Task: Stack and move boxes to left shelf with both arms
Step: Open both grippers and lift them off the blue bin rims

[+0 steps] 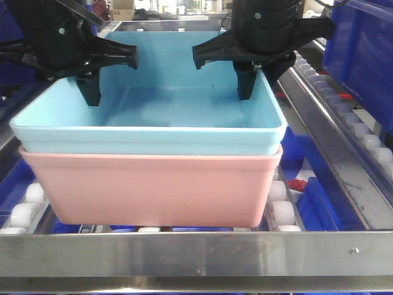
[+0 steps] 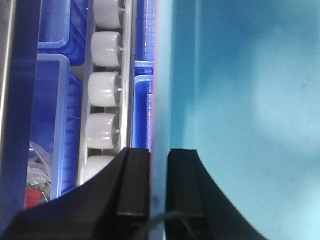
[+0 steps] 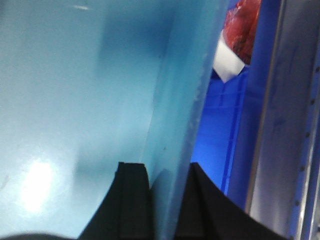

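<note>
The blue box [image 1: 153,104] is sitting inside the pink box [image 1: 153,190], so the stacking part looks done. The two boxes are resting together on the shelf [image 1: 184,253], just behind its shiny front bar, with rows of little white rollers [image 1: 27,206] along each side under them.

The left gripper [image 1: 91,92] is pinching the left wall of the stack. In the left wrist view, its two black fingers [image 2: 134,185] are sitting close together with the thin wall between them, one finger outside and one inside. The right gripper [image 1: 245,86] is doing the same on the right wall. In the right wrist view, its fingers [image 3: 132,200] are squeezing the blue wall from both sides. So both grippers are narrow and are holding the boxes.

I think the robot is doing the moving step now: it is carrying or sliding the stack on the shelf with both arms. I cannot tell if the boxes are already in their final spot.

Next, both arms need to be moving together, at the same height and speed, so the stack is not tipping. If the boxes are in place, the fingers need opening and lifting straight up, without bumping the walls.

Dark blue crates [image 1: 362,55] are standing near the right side.
</note>
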Available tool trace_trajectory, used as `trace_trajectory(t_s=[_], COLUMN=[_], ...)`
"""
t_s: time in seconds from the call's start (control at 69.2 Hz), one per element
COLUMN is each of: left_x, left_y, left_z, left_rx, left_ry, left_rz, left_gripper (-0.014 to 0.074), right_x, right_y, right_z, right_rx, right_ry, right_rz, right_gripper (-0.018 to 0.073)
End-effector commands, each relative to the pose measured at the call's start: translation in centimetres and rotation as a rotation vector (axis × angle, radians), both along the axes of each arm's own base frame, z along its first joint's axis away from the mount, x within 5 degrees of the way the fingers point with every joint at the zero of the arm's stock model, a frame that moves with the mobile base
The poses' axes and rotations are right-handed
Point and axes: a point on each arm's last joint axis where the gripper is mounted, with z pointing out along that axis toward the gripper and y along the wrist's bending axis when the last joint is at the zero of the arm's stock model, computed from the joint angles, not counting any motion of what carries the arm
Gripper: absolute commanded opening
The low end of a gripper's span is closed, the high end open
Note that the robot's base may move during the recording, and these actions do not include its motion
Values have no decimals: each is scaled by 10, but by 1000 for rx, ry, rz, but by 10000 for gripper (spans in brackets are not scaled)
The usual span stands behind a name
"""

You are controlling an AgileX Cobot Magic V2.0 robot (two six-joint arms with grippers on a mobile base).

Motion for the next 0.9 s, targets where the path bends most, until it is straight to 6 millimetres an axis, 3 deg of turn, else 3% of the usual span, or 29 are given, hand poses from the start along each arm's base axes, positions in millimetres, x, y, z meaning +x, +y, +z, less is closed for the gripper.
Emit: trace_trajectory(t_s=[0.0, 0.159, 0.275, 0.405, 0.506, 0.593, 0.882], left_x=[7, 6, 6, 5, 5, 4, 3], left_y=[-13, -12, -13, -12, -11, -8, -3], left_z=[22, 21, 21, 20, 20, 23, 47], left_rx=[-98, -93, -111, -106, -96, -80, -70], left_ry=[-130, -126, -114, -106, -98, -87, -67], left_rz=[-71, -67, -56, -49, -40, -22, 52], left_gripper=[-10, 32, 177, 394, 492, 518, 518], right_x=[0, -1, -1, -2, -3, -4, -8], right_y=[6, 5, 4, 3, 1, -2, -10], right_z=[32, 31, 31, 32, 31, 29, 37], right_rx=[62, 58, 50, 39, 21, -3, -51], right_ry=[-131, -126, -119, -109, -94, -78, -53], right_rz=[78, 75, 69, 58, 47, 33, -9], right_gripper=[53, 57, 92, 298, 501, 628, 612])
